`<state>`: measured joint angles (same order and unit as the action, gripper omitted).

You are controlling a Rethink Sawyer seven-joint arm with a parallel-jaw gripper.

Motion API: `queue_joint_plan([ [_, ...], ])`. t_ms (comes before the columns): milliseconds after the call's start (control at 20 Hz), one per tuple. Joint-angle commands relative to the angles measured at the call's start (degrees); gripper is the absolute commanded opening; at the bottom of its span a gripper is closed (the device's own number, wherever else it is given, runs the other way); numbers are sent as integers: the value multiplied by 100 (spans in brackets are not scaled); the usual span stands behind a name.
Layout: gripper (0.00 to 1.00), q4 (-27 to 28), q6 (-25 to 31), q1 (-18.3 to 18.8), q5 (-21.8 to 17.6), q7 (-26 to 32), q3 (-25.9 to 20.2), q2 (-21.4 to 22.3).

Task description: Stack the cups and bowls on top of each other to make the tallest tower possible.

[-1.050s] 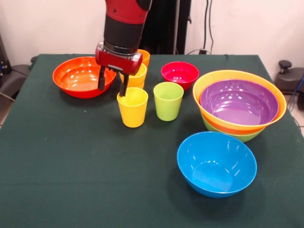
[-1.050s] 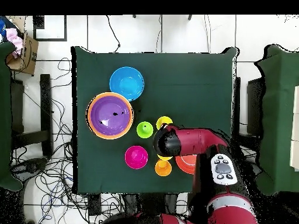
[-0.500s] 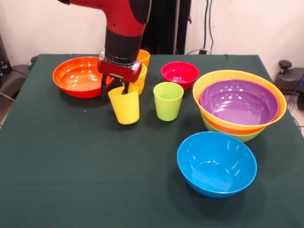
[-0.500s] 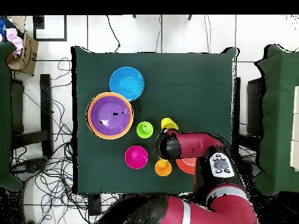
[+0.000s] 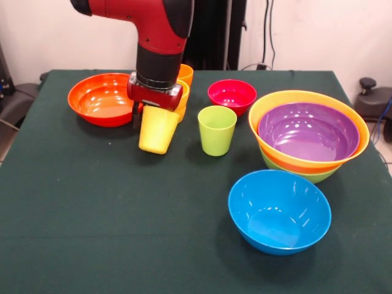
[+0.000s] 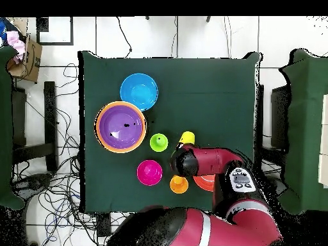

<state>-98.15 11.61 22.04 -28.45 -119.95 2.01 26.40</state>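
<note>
One yellow cup [image 5: 158, 130] is tilted on the table by the open hand [image 5: 153, 109].

The gripper [image 5: 154, 108] hides the yellow cup's [image 5: 157, 130] rim, so the fingers' exact position cannot be made out. Behind that cup, the arm [image 5: 160, 37] covers most of two stacked cups [image 5: 184, 86].

Gripper [image 5: 153, 109] open at yellow cup [image 5: 157, 129], cup tilted, beside green cup [image 5: 217, 130]; purple bowl [image 5: 308, 132] nested in stack.
</note>
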Motion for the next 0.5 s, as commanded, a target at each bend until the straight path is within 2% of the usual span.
queue_joint_plan([
  [50, 100, -218, -278, 27, 73, -453, -506, -62],
  [350, 100, -161, -75, -46, 136, -358, -599, 246],
  [500, 100, 24, -166, -110, 30, -285, -557, 204],
])
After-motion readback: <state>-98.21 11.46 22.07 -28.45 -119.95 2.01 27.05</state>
